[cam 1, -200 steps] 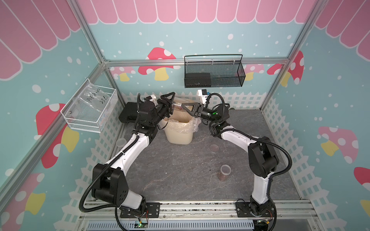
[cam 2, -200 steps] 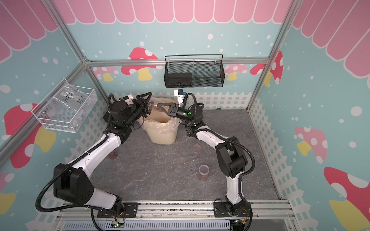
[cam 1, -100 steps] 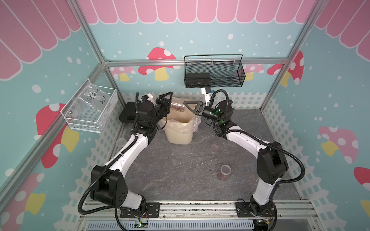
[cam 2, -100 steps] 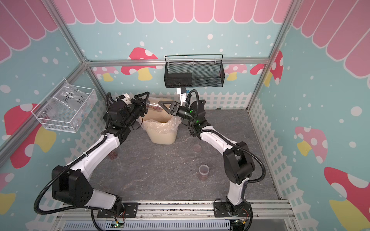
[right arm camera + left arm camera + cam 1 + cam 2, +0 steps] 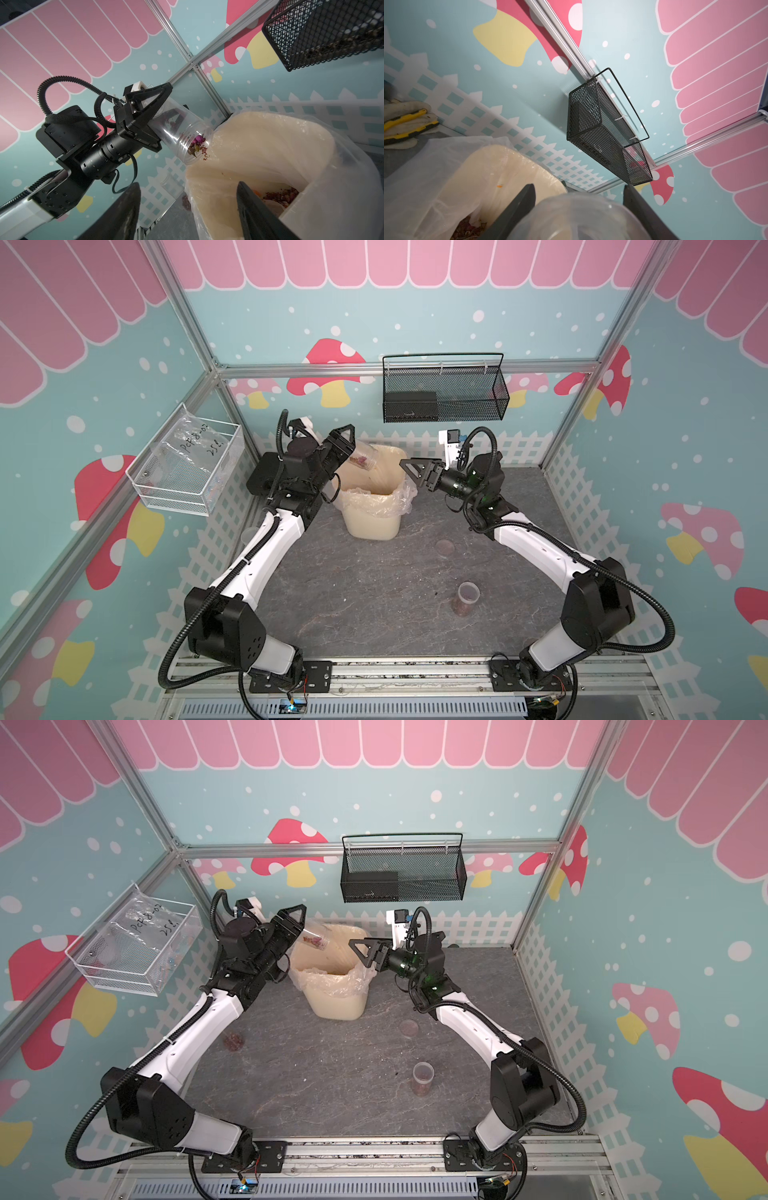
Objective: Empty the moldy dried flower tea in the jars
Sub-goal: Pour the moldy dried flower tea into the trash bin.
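Observation:
In both top views my left gripper [image 5: 352, 447] [image 5: 300, 924] is shut on a clear lidless jar [image 5: 365, 456] [image 5: 316, 937], tilted mouth-down over the cream plastic-lined waste bin [image 5: 374, 510]. The right wrist view shows dried flower tea [image 5: 196, 146] lying at that jar's [image 5: 182, 135] mouth and more tea [image 5: 280, 194] inside the bin [image 5: 259, 149]. The left wrist view shows the jar [image 5: 579, 218] between both fingers [image 5: 525, 199]. My right gripper [image 5: 409, 470] [image 5: 187, 187] hovers open and empty at the bin's right rim. A second jar [image 5: 467, 598] holding tea stands upright at the front right. A third jar [image 5: 234, 1040] sits by the left fence.
A flat clear lid [image 5: 446, 546] lies on the grey tabletop right of the bin. A black mesh basket [image 5: 444, 402] hangs on the back wall and a clear wire-framed box [image 5: 187, 472] on the left wall. White and yellow cloth items [image 5: 404, 122] lie in the back corner.
My right gripper has drawn back from the jar's mouth to the bin's right side and its jaws have opened. The left gripper keeps the jar tilted over the bin.

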Robot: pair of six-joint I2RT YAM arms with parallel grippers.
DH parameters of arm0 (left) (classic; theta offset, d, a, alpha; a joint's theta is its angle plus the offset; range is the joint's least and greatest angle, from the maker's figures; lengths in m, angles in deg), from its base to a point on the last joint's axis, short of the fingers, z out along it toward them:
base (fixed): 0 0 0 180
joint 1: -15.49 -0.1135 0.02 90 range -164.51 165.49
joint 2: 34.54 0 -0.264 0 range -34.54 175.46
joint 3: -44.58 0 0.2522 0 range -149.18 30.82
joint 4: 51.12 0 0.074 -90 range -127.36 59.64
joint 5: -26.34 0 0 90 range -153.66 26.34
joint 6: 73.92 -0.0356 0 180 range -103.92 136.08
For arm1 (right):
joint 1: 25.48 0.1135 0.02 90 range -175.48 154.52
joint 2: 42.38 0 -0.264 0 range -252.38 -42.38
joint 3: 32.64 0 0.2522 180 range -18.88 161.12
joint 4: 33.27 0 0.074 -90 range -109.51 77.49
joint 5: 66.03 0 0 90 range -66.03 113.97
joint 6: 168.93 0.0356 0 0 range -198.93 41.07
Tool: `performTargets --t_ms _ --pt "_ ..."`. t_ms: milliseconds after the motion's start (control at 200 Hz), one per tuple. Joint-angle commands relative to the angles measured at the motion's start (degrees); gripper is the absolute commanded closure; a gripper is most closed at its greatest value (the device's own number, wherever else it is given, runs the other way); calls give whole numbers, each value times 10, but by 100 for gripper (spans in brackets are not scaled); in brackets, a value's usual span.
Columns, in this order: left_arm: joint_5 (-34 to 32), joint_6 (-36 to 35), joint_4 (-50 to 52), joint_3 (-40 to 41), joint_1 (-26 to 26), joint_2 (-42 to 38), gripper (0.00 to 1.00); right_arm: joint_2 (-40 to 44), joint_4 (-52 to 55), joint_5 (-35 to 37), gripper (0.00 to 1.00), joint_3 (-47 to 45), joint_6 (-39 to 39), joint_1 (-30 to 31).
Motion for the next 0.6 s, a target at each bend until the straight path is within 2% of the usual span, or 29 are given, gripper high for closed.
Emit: performTargets --t_ms 0,165,180,245,325,415,465,525,570,595 --pt "-58 -142 52 -36 20 23 100 42 55 40 25 -20 -108 0" --pt "-194 -362 98 -86 86 55 100 85 113 106 23 -56 -207 0" --pt "-208 -380 99 -89 104 58 100 89 117 111 23 -58 -215 0" --pt "-251 -427 108 -104 127 69 100 101 134 129 22 -69 -239 0" --pt "-252 -402 133 -123 127 75 100 116 140 144 21 -86 -253 0" --pt "-165 -313 147 -127 99 74 100 126 137 152 19 -98 -254 -1" --pt "-158 -330 147 -132 106 78 100 128 137 151 19 -101 -255 -1" --pt "-199 -380 152 -140 129 87 100 125 137 149 19 -100 -253 -1" --pt "-195 -347 166 -146 121 92 100 124 137 144 19 -99 -253 -1" --pt "-165 -313 173 -147 106 94 100 122 137 140 19 -98 -252 -1"
